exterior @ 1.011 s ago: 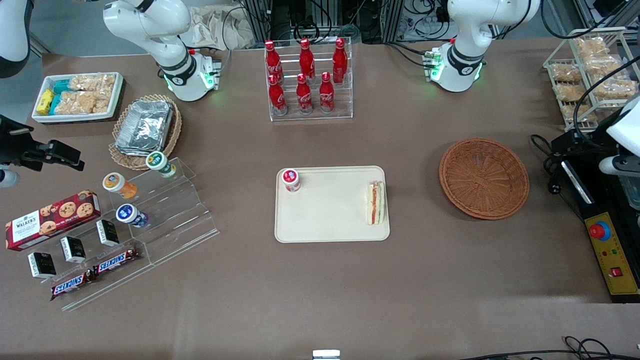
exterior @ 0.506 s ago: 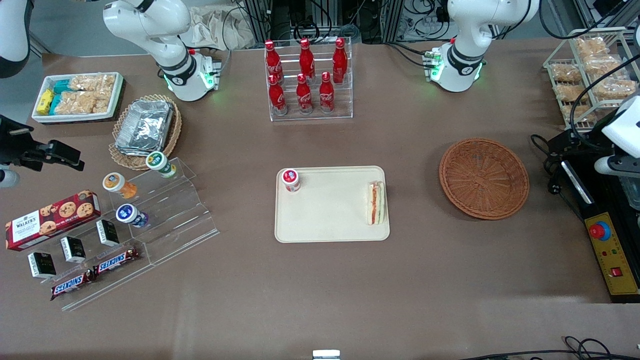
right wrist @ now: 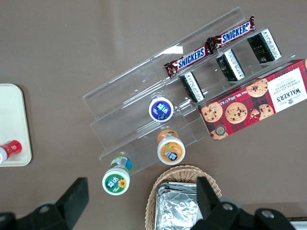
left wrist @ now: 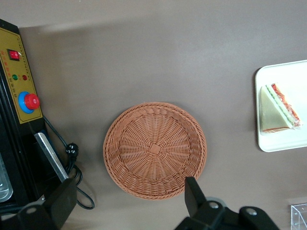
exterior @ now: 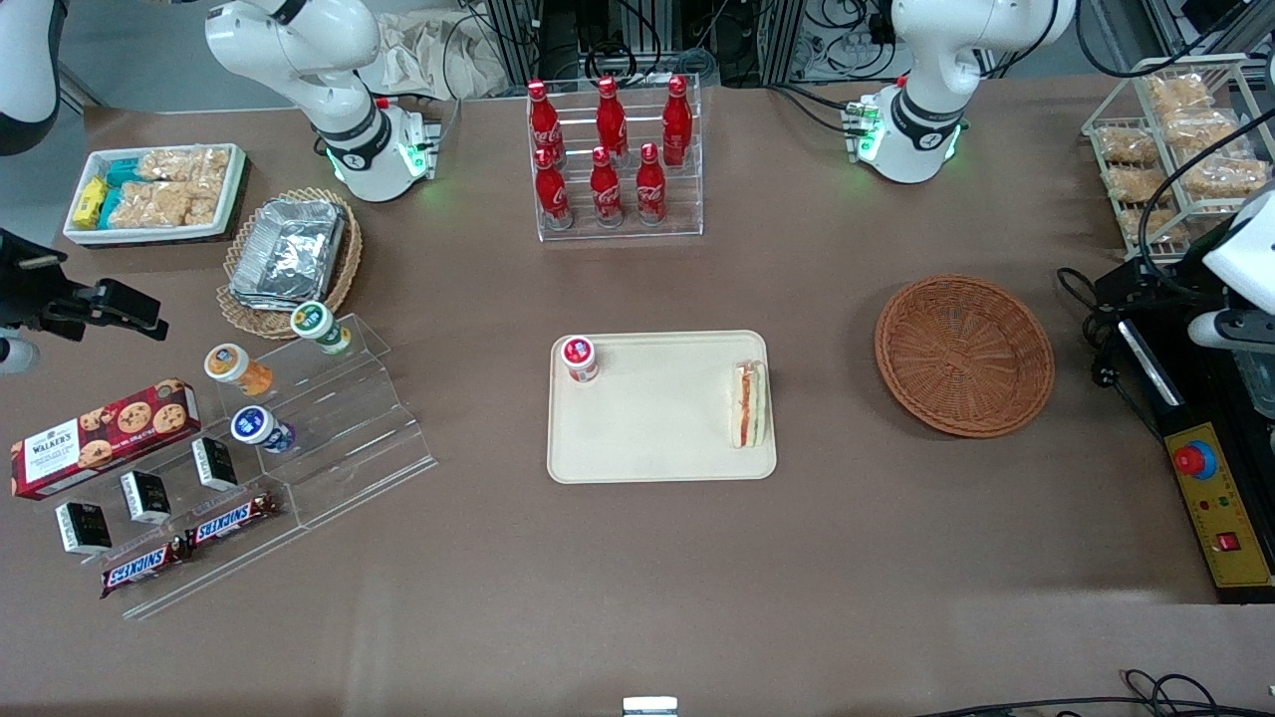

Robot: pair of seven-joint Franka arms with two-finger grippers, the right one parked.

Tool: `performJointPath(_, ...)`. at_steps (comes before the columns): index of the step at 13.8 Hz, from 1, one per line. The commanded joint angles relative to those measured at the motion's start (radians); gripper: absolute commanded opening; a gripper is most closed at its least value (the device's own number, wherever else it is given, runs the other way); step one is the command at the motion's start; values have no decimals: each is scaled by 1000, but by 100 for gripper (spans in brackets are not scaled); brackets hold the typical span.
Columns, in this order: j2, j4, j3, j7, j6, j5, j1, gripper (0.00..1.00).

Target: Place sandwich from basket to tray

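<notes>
A brown tabletop (exterior: pixel 637 588) carries the cream tray (exterior: pixel 657 438) at its middle and the reddish-brown basket (exterior: pixel 963 356) beside it, toward the working arm's end. The gripper (left wrist: pixel 129 211) is held above the basket, jaws spread. A clear bottle rack (exterior: pixel 615 159), a stepped acrylic stand (exterior: pixel 329 438), a cookie box (exterior: pixel 100 436) and a foil-filled tan basket (exterior: pixel 289 261) are also set on it.

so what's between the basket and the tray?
Only bare brown table between basket and tray, seen in front view; gripper hangs open above the basket.
</notes>
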Motion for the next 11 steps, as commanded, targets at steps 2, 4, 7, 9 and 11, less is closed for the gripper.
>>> performJointPath(2,8,24,-14,-2,-5,-3,-8,100)
performJointPath(4,8,38,-19,1,-5,8,-7,100)
performJointPath(7,10,71,-16,12,-3,8,1,100)
performJointPath(9,26,96,-17,4,1,11,1,100)
performJointPath(11,32,102,-16,7,6,4,4,100)
